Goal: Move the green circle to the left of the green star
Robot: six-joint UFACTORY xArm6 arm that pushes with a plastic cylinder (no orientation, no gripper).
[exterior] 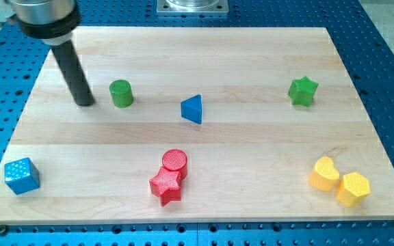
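While my tip (pixel 85 102) stood just left of the green plastic circle block (pixel 121 93) — apart, holding nothing | green plastic star block (pixel 303 91) sat far right on the wooden board (pixel 252 143) | blue plastic triangle block (pixel 192 109) lay between them — nearer the circle.

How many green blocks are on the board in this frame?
2. The green circle sits at the view's upper left, just right of my tip. The green star sits at the upper right. None appears hidden.
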